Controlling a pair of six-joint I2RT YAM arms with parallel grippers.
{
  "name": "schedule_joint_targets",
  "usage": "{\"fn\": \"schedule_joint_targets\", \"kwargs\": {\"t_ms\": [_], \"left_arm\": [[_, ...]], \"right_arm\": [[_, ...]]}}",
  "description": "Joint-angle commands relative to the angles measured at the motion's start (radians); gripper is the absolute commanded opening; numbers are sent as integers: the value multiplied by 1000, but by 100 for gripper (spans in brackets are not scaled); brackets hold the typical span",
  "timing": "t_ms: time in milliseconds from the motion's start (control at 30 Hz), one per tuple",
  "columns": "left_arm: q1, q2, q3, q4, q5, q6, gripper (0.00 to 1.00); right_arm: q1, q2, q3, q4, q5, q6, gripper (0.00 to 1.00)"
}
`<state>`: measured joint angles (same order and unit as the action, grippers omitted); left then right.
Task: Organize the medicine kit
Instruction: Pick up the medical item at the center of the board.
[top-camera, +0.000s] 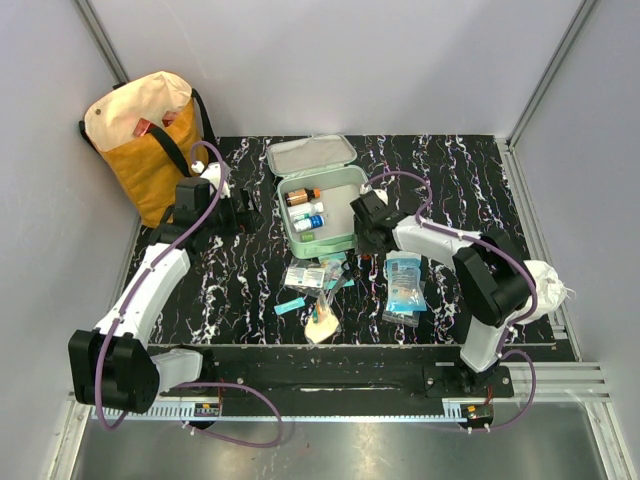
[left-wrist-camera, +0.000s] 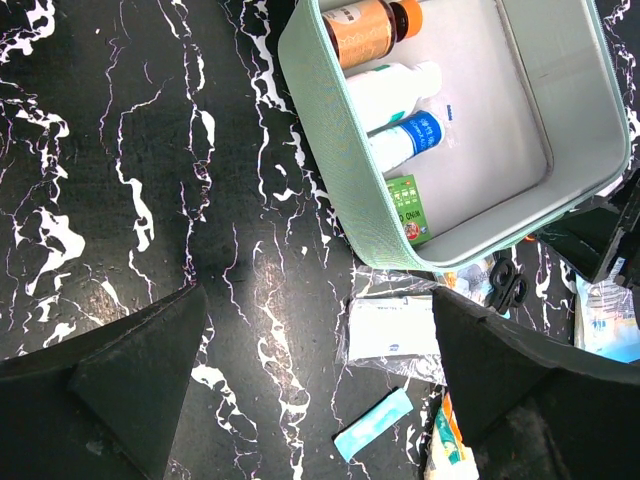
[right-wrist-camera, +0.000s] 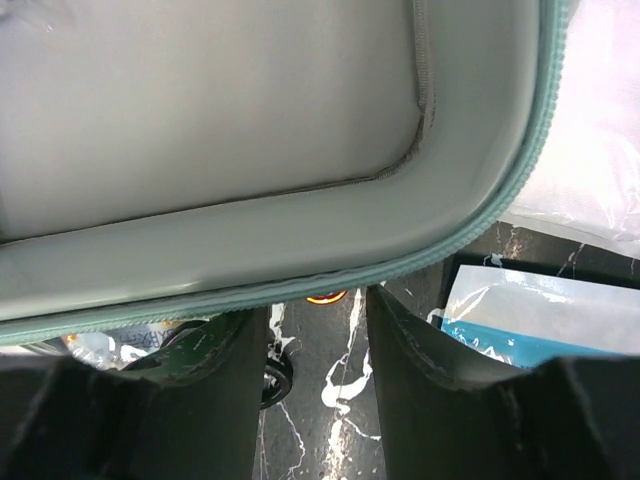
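Note:
The medicine kit (top-camera: 345, 238), a mint-green zip case, lies open mid-table with its lid (top-camera: 311, 155) folded back. Along its left side lie an amber bottle (left-wrist-camera: 365, 28), a white bottle (left-wrist-camera: 395, 85), a blue-labelled bottle (left-wrist-camera: 410, 138) and a green box (left-wrist-camera: 410, 208). My left gripper (left-wrist-camera: 318, 300) is open wide above bare table just left of the case, with nothing between its fingers. My right gripper (right-wrist-camera: 317, 305) sits low against the case's near right corner (right-wrist-camera: 470, 235). Its jaws stand apart over bare table, the tips hidden under the rim. A small orange thing (right-wrist-camera: 327, 297) shows just beyond them.
Loose supplies lie in front of the case: a clear bag with a white sachet (left-wrist-camera: 392, 328), a light-blue strip (left-wrist-camera: 373, 424), black scissors (left-wrist-camera: 508, 282), blue-and-white packets (top-camera: 404, 280) and a cream pack (top-camera: 322, 325). A yellow-and-cream tote bag (top-camera: 150, 140) stands back left. A white bag (top-camera: 548, 280) lies far right.

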<state>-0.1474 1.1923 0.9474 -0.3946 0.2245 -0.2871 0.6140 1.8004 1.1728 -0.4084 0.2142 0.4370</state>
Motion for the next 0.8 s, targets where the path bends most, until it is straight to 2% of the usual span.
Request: {"fn": "schedule_joint_targets", "kwargs": {"t_ms": [0, 200, 367, 600, 667, 767], "left_arm": [[2, -28, 13, 42, 16, 11, 99], [0, -14, 11, 45, 27, 5, 99], [0, -5, 16, 46, 36, 3, 99], [0, -19, 2, 45, 15, 8, 99], [2, -19, 1, 42, 16, 6, 99], [2, -14, -2, 45, 18, 6, 99]], "right_arm": [[-7, -22, -56, 123, -12, -23, 49], [-5, -26, -153, 238, -29, -32, 48], [-7, -7, -168, 273, -21, -43, 48], [-5, 1, -173, 249, 10, -49, 40], [-7, 1, -167, 224, 19, -55, 31], [-5, -3, -159, 201, 43, -69, 31]]}}
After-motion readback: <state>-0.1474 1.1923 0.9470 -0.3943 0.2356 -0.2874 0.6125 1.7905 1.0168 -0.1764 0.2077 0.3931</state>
